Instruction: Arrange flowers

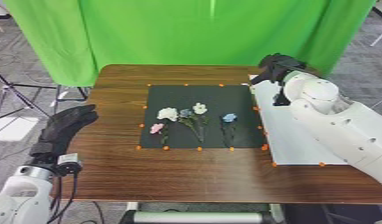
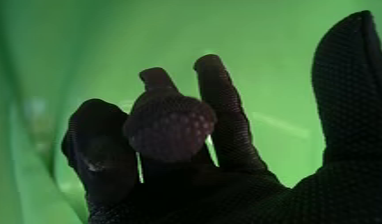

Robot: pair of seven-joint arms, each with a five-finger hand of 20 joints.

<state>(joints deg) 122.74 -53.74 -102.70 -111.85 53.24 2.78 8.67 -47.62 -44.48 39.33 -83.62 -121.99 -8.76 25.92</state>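
Observation:
On the dark mat (image 1: pixel 174 95) lie several flowers with green stems: a large white one (image 1: pixel 167 114), a blue one (image 1: pixel 186 113) and a smaller white one (image 1: pixel 200 108) close together, a pink one (image 1: pixel 156 128) at their left, and a separate blue one (image 1: pixel 229 118) to the right. My right hand (image 1: pixel 281 66) is over the far end of the white board, beyond the mat's far right corner. In the right wrist view the right hand (image 2: pixel 227 195) is open, one finger bent toward the camera, and holds nothing. My left hand (image 1: pixel 65 127) is open, at the table's left edge.
The white board (image 1: pixel 298 145) lies to the right of the mat on the brown table (image 1: pixel 170 175). Small orange markers (image 1: pixel 200 148) line the mat and board. A green curtain (image 1: pixel 205 35) hangs behind the table, and a black tripod (image 1: pixel 23 95) stands at the left.

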